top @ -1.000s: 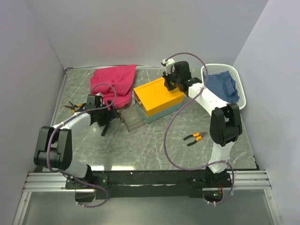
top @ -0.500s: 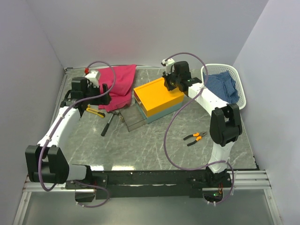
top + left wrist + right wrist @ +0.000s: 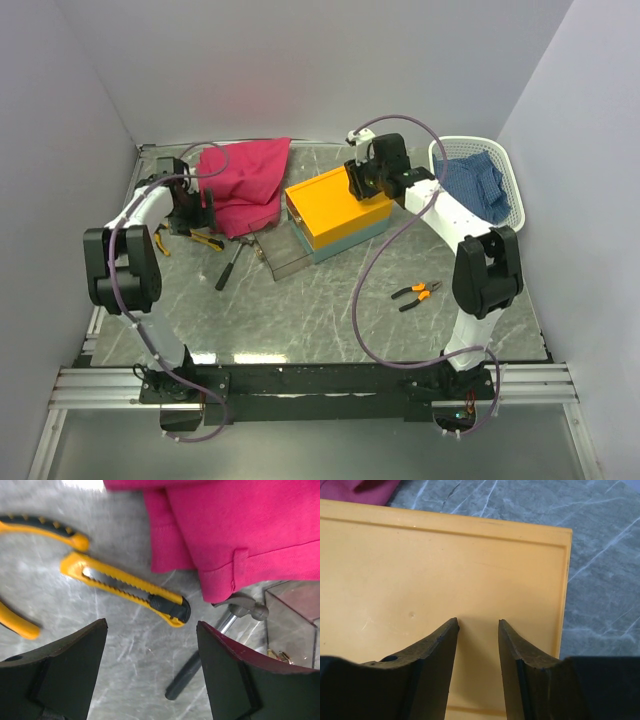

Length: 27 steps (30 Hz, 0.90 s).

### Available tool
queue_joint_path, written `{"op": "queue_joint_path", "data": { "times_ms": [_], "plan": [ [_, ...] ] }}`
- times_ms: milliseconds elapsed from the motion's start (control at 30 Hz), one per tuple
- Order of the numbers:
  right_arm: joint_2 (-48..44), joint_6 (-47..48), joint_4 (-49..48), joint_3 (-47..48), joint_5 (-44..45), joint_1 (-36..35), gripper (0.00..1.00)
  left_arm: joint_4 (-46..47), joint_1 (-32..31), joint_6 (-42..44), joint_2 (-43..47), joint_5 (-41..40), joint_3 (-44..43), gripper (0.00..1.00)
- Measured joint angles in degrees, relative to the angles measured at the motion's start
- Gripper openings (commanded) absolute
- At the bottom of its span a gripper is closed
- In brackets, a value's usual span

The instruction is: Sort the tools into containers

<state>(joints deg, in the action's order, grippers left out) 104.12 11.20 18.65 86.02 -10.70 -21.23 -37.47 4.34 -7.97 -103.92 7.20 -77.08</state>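
1. My left tool is spread wide with nothing between its fingers. It hangs over the grey marbled worktop near the left edge, just above a yellow utility knife with a black end.
2. My right tool is parted a little and pinches nothing. It sits right over the lid of the rectangular orange-yellow toolbox with a teal-grey base.
3. The toolbox lid lies flat and shut, so its inside is hidden. A clear plastic drawer sticks out at its near-left side. In the left wrist view a small brass-coloured latch shows on its outer front wall.
4. The white oval plastic lattice basket stands at the far right of the worktop. It holds a crumpled blue checked cloth. I cannot tell what is under the cloth.
5. The black-handled steel hammer lies on the worktop. Its head is at the hem of the magenta cloth, just beside the drawer's corner.
6. The yellow-black pliers lie on the worktop just left of the knife, outside both containers.
7. The orange-black pliers lie on the worktop in front of the toolbox, well apart from it and near my right arm.
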Motion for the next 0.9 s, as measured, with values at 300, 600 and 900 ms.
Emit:
{"op": "queue_joint_path", "data": {
  "times_ms": [300,600,900],
  "plan": [
    [-1.1,0.3,-0.3,-1.4,0.3,0.0,0.47,-2.3,-0.3,-4.0,-5.4,-1.6,-1.7,0.77],
    [-1.8,0.7,-0.3,-2.2,0.5,0.0,0.47,-2.9,-1.8,-5.5,-10.5,-3.9,-4.9,0.54],
    [-2.2,1.3,-0.4,-2.7,0.9,-0.2,0.47,-0.3,-2.2,-5.7,-1.7,-4.7,7.6,0.02]
  ]
}}
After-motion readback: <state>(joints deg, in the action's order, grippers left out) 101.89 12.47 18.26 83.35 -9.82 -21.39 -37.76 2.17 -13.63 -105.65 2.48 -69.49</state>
